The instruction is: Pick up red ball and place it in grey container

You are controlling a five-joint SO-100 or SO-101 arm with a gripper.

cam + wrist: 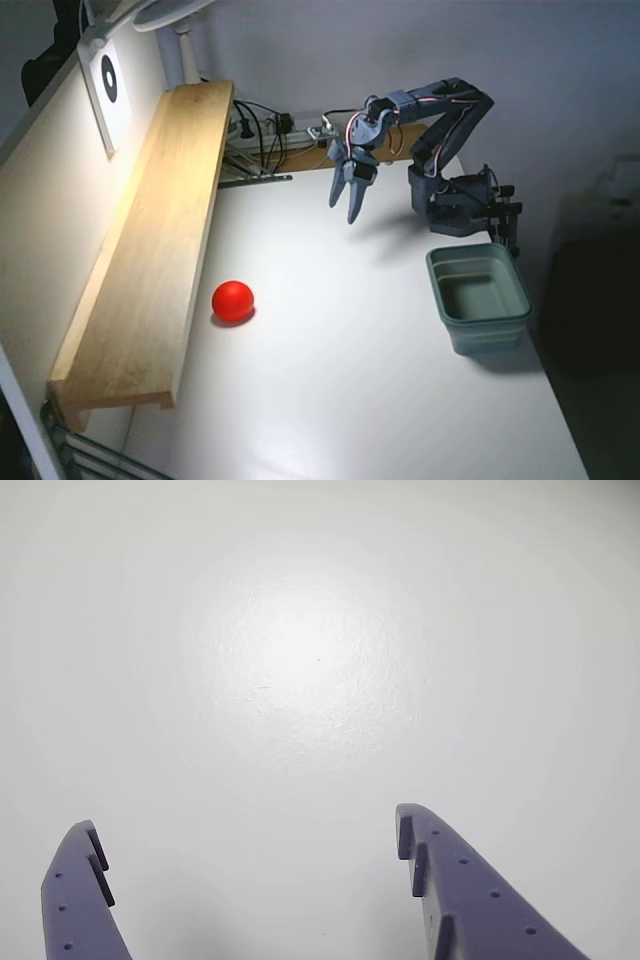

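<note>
The red ball (232, 300) lies on the white table close to the wooden shelf, left of centre in the fixed view. The grey container (479, 296) stands empty near the table's right edge, below the arm's base. My gripper (344, 208) hangs above the table at the back, pointing down, well apart from both ball and container. In the wrist view my gripper (245, 828) is open, its two blue fingers spread over bare white table, with nothing between them. Neither ball nor container shows in the wrist view.
A long wooden shelf (160, 240) runs along the table's left side. Cables and a power strip (262, 130) lie at the back. The arm's base (460, 200) is clamped at the back right. The table's right edge drops off beside the container.
</note>
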